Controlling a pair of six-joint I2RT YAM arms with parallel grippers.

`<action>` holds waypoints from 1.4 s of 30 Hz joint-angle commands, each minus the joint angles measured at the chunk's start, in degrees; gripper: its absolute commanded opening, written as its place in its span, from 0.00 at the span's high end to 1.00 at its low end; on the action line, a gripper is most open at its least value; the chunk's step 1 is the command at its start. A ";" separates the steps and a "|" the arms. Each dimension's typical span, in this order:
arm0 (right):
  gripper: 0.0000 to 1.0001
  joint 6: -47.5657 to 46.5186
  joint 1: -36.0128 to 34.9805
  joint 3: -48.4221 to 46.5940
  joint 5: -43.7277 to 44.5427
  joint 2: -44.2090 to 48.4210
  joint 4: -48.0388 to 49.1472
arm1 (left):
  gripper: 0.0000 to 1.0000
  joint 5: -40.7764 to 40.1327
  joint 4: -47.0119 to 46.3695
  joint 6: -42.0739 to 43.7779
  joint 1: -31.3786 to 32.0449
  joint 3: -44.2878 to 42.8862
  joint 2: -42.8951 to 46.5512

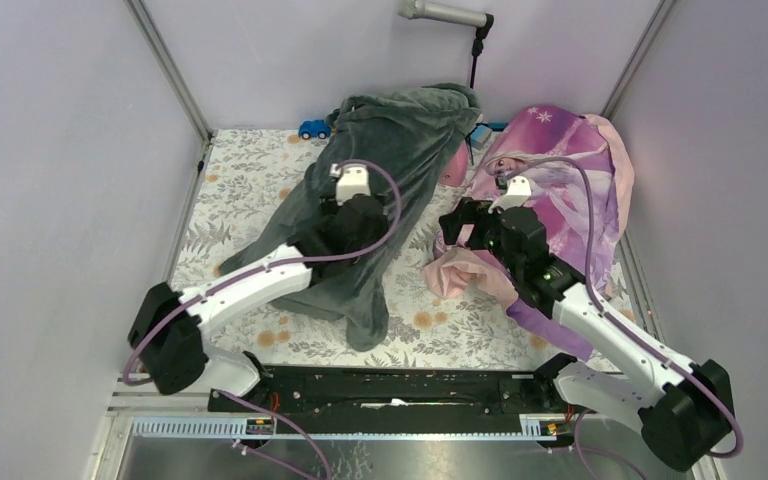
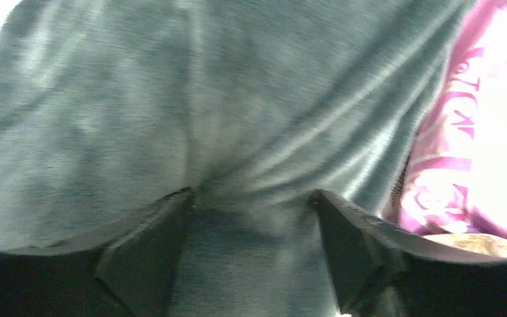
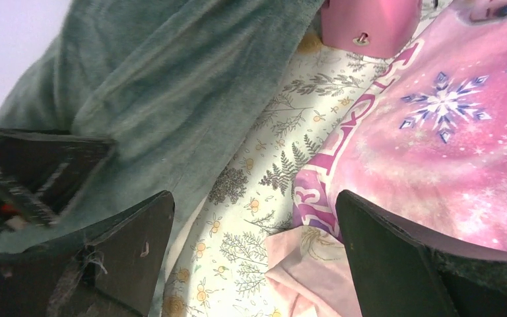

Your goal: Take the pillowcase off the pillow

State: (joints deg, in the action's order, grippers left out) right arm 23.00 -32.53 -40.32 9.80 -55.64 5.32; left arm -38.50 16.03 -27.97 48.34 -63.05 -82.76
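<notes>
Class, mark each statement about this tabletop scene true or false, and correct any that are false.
1. The right gripper is open and holds nothing. True.
2. The blue toy car sits at the near edge of the table. False: it is at the far edge, just beside the far end of the pillowcase.
3. The left gripper has pillowcase fabric between its fingers. True.
4. The princess-print fabric lies to the left of the pillowcase. False: it lies to the right of it.
</notes>
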 commanded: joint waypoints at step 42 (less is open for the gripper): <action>0.99 -16.78 2.14 -113.12 -28.27 -78.97 -45.51 | 1.00 0.55 5.22 -20.20 -18.89 28.53 37.03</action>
State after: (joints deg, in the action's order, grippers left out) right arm 5.23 -28.69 -142.65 -14.41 -132.05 -38.81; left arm -35.14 17.96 -48.56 30.61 -33.74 -44.12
